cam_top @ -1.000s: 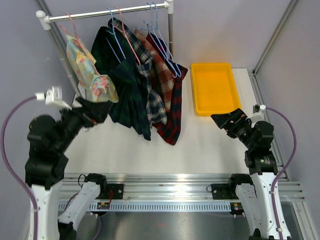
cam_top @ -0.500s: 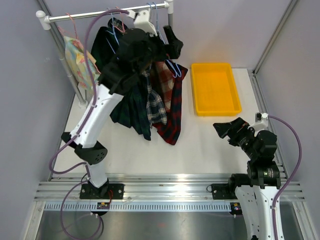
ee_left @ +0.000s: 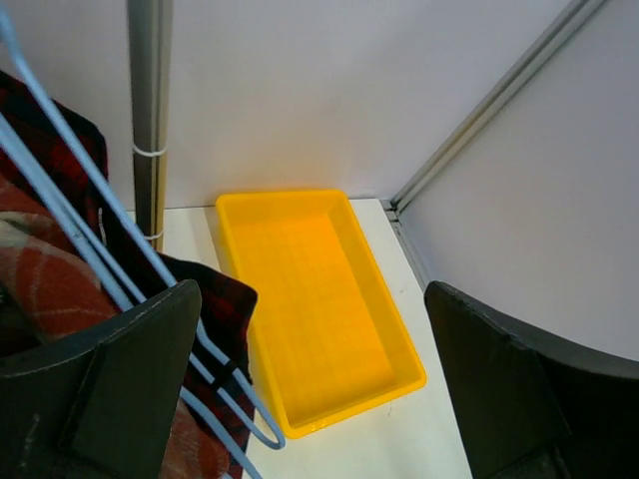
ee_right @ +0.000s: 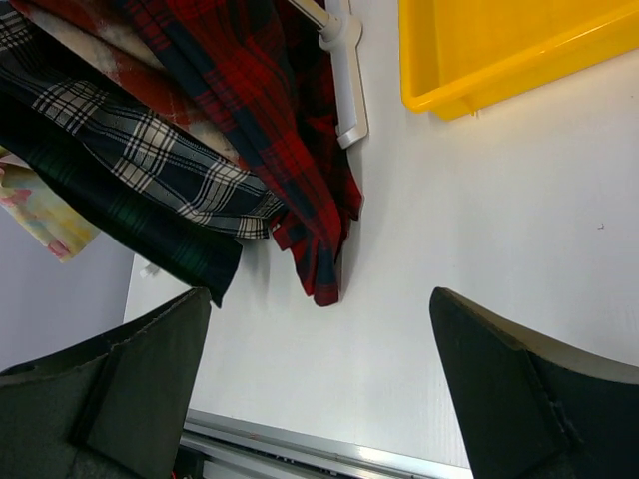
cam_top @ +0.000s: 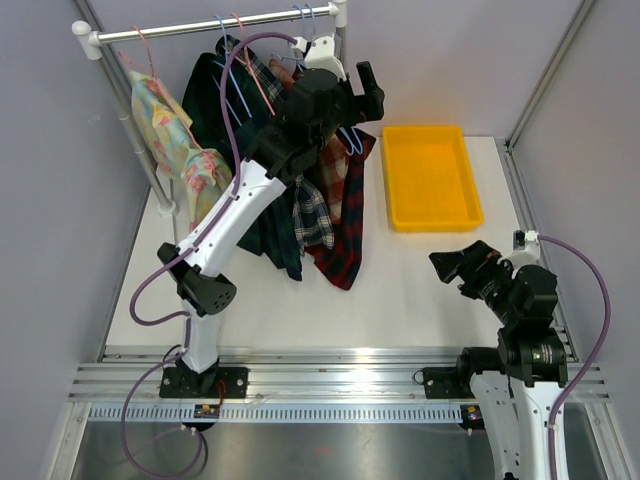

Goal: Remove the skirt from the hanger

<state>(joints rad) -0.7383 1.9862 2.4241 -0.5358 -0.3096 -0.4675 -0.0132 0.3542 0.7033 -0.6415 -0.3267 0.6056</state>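
Observation:
Several plaid skirts hang on hangers from the rail (cam_top: 200, 25). The red plaid skirt (cam_top: 345, 215) is rightmost, on blue hangers (cam_top: 348, 138). My left gripper (cam_top: 368, 88) is open and empty, raised beside the rack's right post, just right of those hangers. In the left wrist view the blue hanger wires (ee_left: 120, 259) and red skirt (ee_left: 215, 299) lie against the left finger (ee_left: 120, 389), partly showing between the fingers. My right gripper (cam_top: 452, 262) is open and empty, low over the table right of the skirts. Its wrist view shows the red skirt's hem (ee_right: 290, 130) ahead of the gripper (ee_right: 319, 389).
A yellow tray (cam_top: 430, 178) sits at the back right, also in the left wrist view (ee_left: 310, 299) and right wrist view (ee_right: 499, 50). A floral garment (cam_top: 180, 150) hangs at the rail's left. The rack post (ee_left: 150, 100) and its foot (ee_right: 344, 80) stand between skirts and tray.
My left arm swung from the front left back to the rail, then further right to the rack's right post. My right gripper drew back slightly toward the near edge.

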